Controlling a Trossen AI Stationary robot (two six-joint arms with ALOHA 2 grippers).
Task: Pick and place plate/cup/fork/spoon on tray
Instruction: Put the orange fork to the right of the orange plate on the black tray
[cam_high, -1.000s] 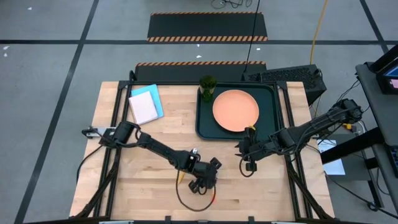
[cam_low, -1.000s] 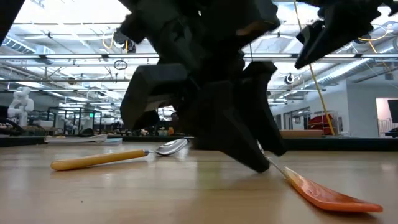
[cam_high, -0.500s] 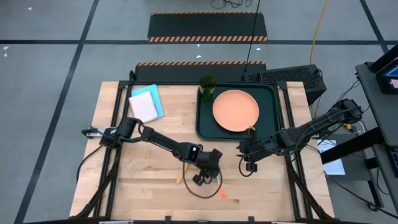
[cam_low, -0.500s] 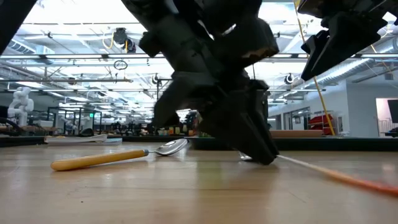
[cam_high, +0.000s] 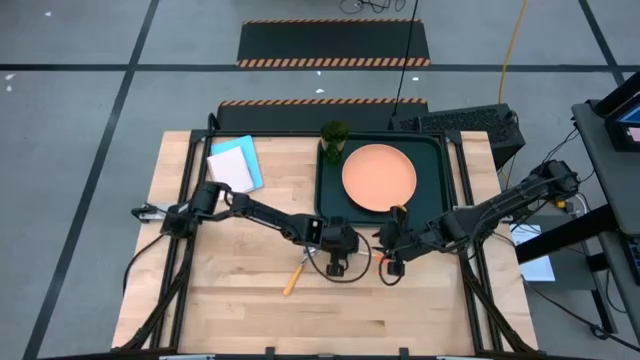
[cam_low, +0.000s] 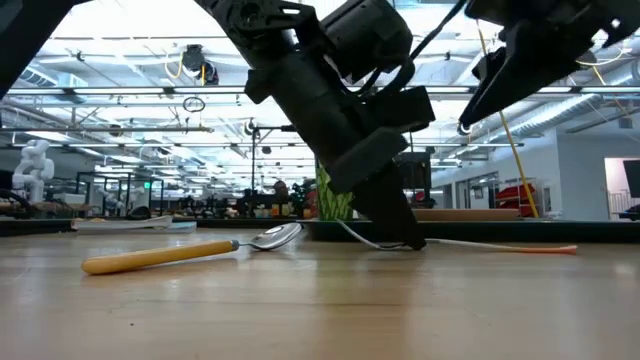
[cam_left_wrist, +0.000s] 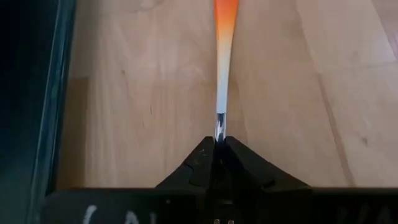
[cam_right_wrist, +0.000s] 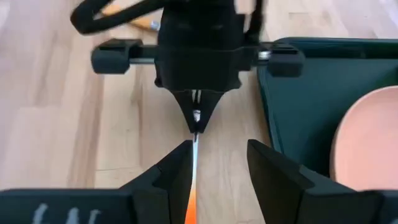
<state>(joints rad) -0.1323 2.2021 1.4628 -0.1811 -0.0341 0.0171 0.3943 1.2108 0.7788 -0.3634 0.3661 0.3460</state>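
The left gripper (cam_high: 343, 256) pinches the fork (cam_left_wrist: 223, 56) by its metal end — the open right gripper (cam_right_wrist: 217, 155) could knock it loose.

A light blue-and-white notepad (cam_high: 235, 166) lies on the wooden table (cam_high: 240, 300) near its far left corner, slightly askew to the table edges. Beyond the table, two black floor mats with orange-and-black striped edges (cam_high: 333, 43) lie on the grey floor, crossed by dark tape lines. A yellow cable (cam_high: 511, 45) runs across the floor at the far right. A white humanoid figure (cam_low: 34, 165) stands in the room behind.
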